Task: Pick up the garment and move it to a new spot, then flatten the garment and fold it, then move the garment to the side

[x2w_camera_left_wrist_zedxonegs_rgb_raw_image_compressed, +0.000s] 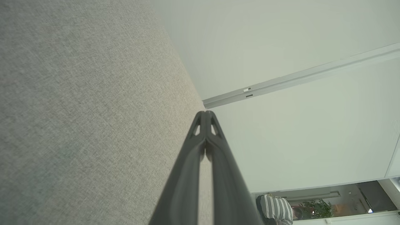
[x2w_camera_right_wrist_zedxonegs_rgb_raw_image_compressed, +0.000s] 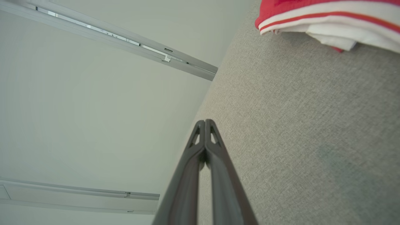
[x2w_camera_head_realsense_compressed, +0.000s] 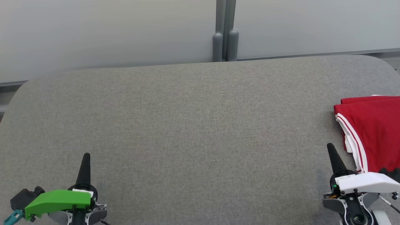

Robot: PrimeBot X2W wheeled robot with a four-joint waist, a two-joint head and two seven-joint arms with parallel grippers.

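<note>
folded red garment (x2w_camera_head_realsense_compressed: 376, 131), white-striped trim, on grey woven table (x2w_camera_head_realsense_compressed: 187, 125).

Red white-trimmed garment (x2w_camera_head_realsense_compressed: 375, 131) lies folded at table's right.

Garment (x2w_camera_head_realsense_compressed: 372, 131) on table (x2w_camera_head_realsense_compressed: 193, 125) far right, just beyond right claw (x2w_camera_head_realsense_compressed: 332, 150)

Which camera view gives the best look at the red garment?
The head view: the red garment lies folded at the right of the grey table, white stripes visible, partly cut off. The right wrist view catches its striped edge at the top. The left wrist view faces table and wall.
</note>
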